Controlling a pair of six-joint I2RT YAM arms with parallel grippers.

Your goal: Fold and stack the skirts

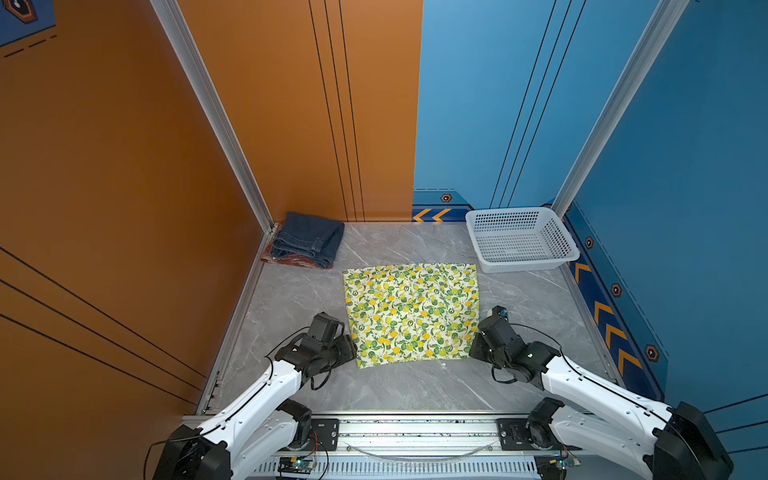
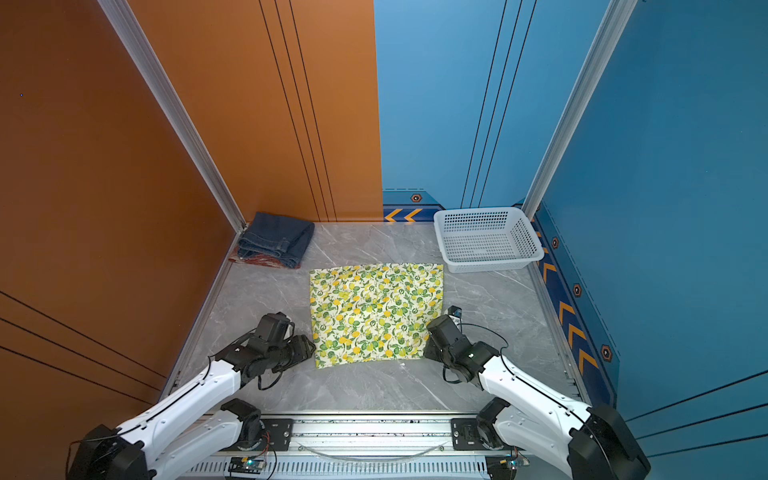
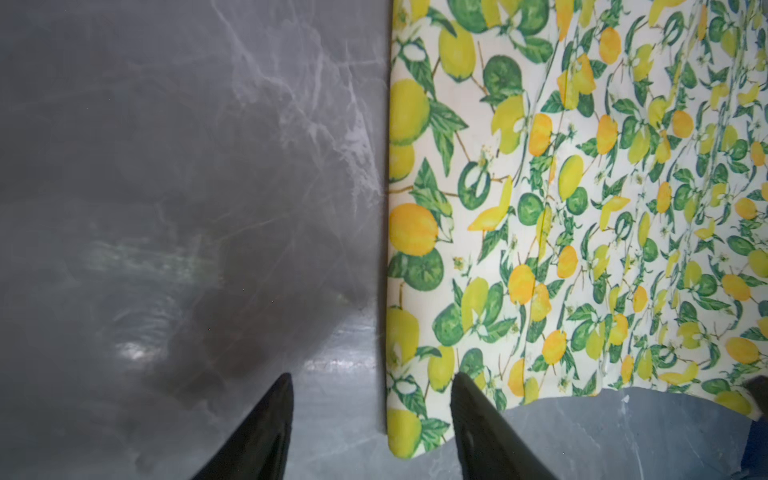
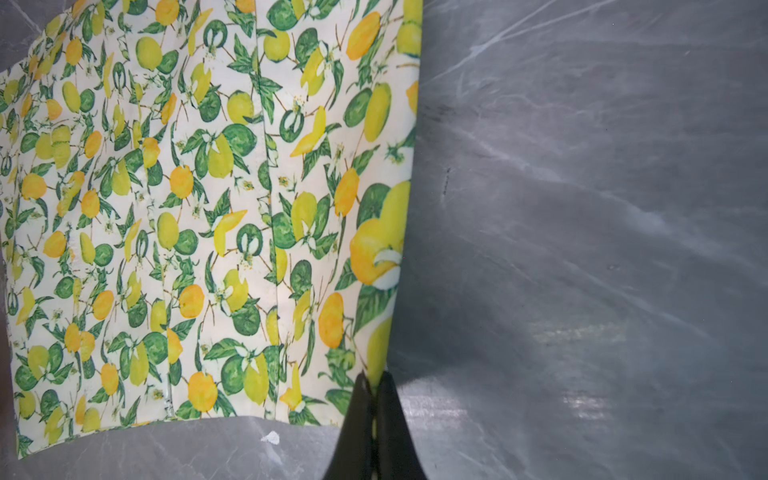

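- Roughly, you are 2 skirts down out of 3, judging by how things lie on the grey table (image 1: 415, 386).
- Your lemon skirt (image 1: 411, 311) lies flat mid-table between both arms, as a roughly square panel. Its edge by the left arm looks rounded, so it may already be doubled. I judge it needs at least 1 more fold before it goes on the pile.
- Your white basket (image 1: 557, 239) sits in the far right corner, well apart from the pile, with no cloth in it.
- Your denim skirt (image 1: 309, 239) is folded in the far left corner, on top of the plaid one.
- Your plaid skirt (image 1: 286, 260) shows only as a red sliver under the denim's near edge, so its fold cannot be checked.
- Your right gripper (image 4: 376, 378) is clenched on the lemon skirt's near right edge, with cloth pinched between its fingers.
- Your left gripper (image 3: 372, 376) has its fingers spread astride the near left edge, 1 over cloth and 1 over bare table, gripping nothing yet.
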